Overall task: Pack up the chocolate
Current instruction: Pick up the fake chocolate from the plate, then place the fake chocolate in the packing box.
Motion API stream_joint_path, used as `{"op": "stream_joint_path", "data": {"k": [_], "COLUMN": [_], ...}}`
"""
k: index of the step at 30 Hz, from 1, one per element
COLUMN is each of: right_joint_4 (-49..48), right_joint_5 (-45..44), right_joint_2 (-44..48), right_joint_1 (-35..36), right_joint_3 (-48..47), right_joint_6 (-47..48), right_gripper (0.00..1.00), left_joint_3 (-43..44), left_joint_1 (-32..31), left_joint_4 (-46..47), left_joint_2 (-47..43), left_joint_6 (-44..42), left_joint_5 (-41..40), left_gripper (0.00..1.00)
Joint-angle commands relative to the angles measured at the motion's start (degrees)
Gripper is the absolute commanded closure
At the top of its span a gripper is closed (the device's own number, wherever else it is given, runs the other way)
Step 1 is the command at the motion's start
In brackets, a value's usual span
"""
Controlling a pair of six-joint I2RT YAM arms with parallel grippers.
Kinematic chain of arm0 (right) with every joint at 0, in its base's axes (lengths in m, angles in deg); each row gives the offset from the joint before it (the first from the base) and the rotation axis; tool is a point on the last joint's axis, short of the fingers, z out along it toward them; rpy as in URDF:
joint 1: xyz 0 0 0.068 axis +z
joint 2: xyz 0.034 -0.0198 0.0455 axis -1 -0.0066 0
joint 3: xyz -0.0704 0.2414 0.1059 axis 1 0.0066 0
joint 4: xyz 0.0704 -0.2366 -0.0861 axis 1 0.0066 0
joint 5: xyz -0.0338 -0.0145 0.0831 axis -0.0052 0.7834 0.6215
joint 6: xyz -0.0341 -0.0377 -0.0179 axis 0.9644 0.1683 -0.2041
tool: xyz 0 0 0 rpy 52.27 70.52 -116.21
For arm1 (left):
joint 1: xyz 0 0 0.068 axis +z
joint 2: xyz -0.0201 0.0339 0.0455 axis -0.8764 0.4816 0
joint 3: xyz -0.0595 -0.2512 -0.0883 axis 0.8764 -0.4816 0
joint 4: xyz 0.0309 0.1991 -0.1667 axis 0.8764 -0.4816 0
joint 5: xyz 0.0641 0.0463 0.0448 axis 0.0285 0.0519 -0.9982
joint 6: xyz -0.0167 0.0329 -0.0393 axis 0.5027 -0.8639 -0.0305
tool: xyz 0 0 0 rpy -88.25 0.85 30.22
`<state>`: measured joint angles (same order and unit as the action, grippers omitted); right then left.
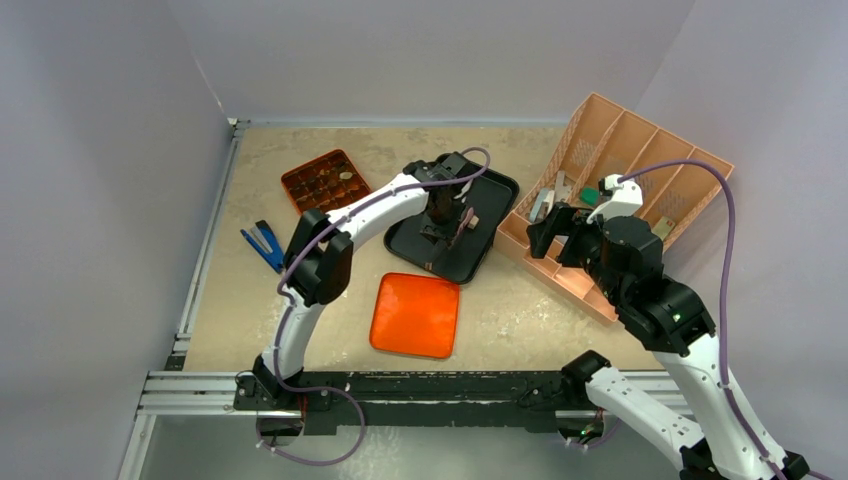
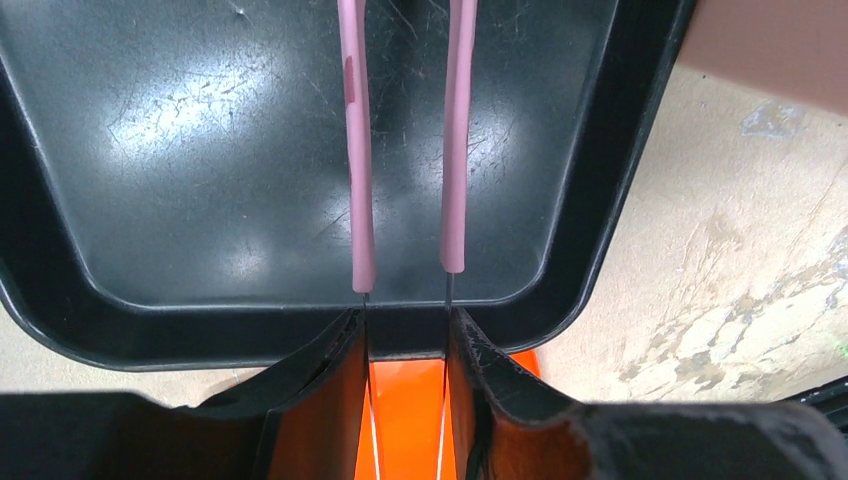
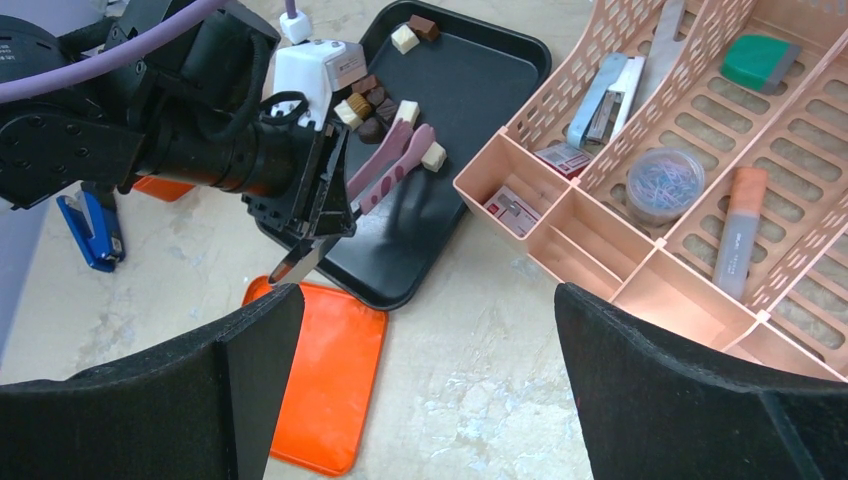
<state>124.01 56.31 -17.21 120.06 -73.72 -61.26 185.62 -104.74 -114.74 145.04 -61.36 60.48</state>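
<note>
Several chocolate pieces (image 3: 372, 101), dark brown, mid brown and cream, lie in the far part of the black tray (image 3: 470, 90); one cream piece (image 3: 433, 156) lies apart from them. My left gripper (image 1: 440, 215) is shut on pink tweezers (image 2: 362, 150) and holds them over the tray (image 2: 200, 150); no chocolate shows between their tips. In the right wrist view the tweezers (image 3: 395, 165) point at the cream piece. The orange compartmented box (image 1: 323, 182) stands at the far left with one piece in it. My right gripper (image 3: 425, 300) is open and empty, above the table beside the tray.
An orange lid (image 1: 415, 315) lies flat in front of the tray. A pink slotted organizer (image 1: 620, 190) with office items stands at the right. A blue stapler (image 1: 264, 245) lies at the left. Walls close in the left, back and right.
</note>
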Motion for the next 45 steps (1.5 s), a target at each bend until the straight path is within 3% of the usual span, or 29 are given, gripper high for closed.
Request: {"op": "stream_joint_path", "data": {"k": [1, 7, 24, 36, 45], "right_joint_4": [-1.53, -1.8, -4.59, -9.07, -10.53], "right_joint_5": [-1.72, -1.63, 1.13, 3.56, 5.01], "right_joint_2": [-0.28, -0.45, -2.33, -5.13, -6.12], "right_joint_1": [0.23, 0.24, 0.24, 0.24, 0.24], "right_joint_3": [-0.99, -0.55, 1.27, 4.25, 3.92], "right_joint_6": [0.66, 0.64, -0.02, -1.37, -0.28], "right_gripper": [0.03, 0.03, 0.03, 0.03, 0.03], "left_joint_3": [3.69, 2.57, -6.1, -15.22, -16.4], "left_joint_1": [-0.09, -0.1, 1.62, 11.8, 19.79], "left_joint_4": [1.39, 0.67, 1.78, 0.14, -3.52], "left_joint_2": [-0.2, -2.26, -15.09, -25.92, -28.41], "left_joint_6": [-0.36, -0.15, 3.93, 4.08, 3.67], "left_joint_5": [0.52, -0.73, -4.64, -5.34, -9.23], "left_gripper": [0.7, 0.8, 0.84, 0.84, 0.83]}}
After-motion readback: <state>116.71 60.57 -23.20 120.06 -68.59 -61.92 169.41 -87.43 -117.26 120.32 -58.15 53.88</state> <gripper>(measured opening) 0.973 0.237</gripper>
